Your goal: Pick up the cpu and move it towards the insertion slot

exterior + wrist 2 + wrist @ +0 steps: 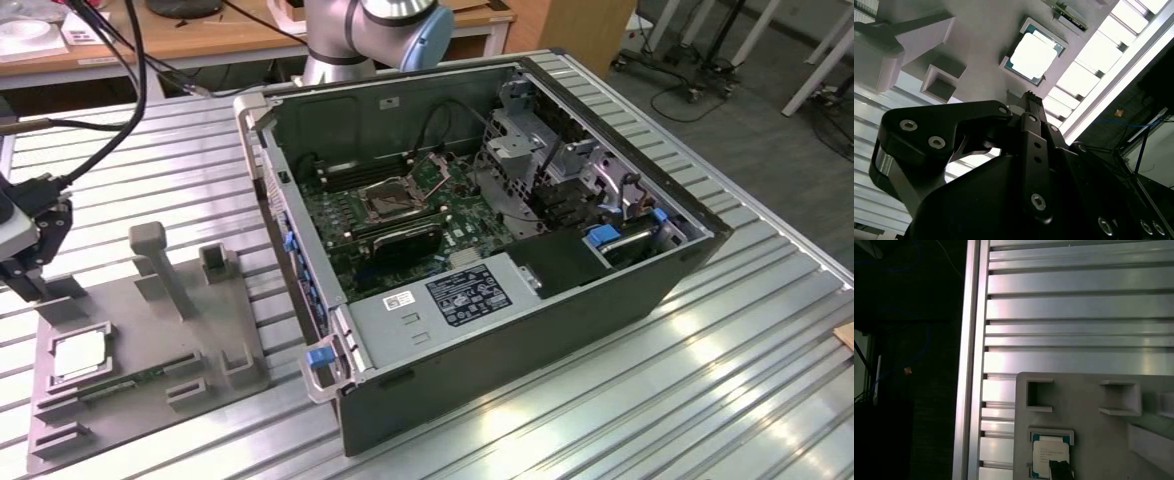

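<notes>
The cpu (80, 355) is a small silvery square chip lying flat in a pocket of the grey tray (160, 340), at the exterior view's left. It also shows in the second wrist view, cpu (1033, 55), and in the first wrist view, cpu (1049, 454). My gripper (30, 280) hangs over the tray's far corner, just above and beside the chip and apart from it. A dark part of the gripper (1029, 96) points toward the chip. The insertion slot (396, 200) is the square socket with a silver frame on the green motherboard inside the open case.
The open computer case (534, 330) stands in the middle of the ribbed metal table (747, 380). A thin green memory stick (127, 383) lies in the tray near the chip. Upright grey posts (150, 262) rise from the tray. Cables (94, 110) hang at the left.
</notes>
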`<move>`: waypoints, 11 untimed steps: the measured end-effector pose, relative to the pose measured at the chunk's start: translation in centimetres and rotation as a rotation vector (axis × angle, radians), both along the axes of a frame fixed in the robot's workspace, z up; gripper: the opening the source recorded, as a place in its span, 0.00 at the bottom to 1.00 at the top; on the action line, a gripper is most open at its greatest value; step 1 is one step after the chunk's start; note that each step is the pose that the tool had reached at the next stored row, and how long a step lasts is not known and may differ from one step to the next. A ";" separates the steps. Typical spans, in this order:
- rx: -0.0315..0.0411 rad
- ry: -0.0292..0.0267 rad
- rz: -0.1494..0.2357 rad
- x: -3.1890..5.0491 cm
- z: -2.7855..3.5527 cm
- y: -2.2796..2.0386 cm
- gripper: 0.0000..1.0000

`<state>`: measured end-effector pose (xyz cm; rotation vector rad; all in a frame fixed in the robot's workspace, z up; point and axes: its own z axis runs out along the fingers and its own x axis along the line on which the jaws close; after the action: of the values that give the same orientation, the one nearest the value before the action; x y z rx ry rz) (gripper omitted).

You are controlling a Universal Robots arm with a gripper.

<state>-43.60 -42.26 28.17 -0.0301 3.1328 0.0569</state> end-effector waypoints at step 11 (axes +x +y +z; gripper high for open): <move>-0.0003 0.0000 0.000 0.00 -0.47 -0.39 0.10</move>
<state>-43.61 -42.65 27.69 -0.0302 3.1328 0.0563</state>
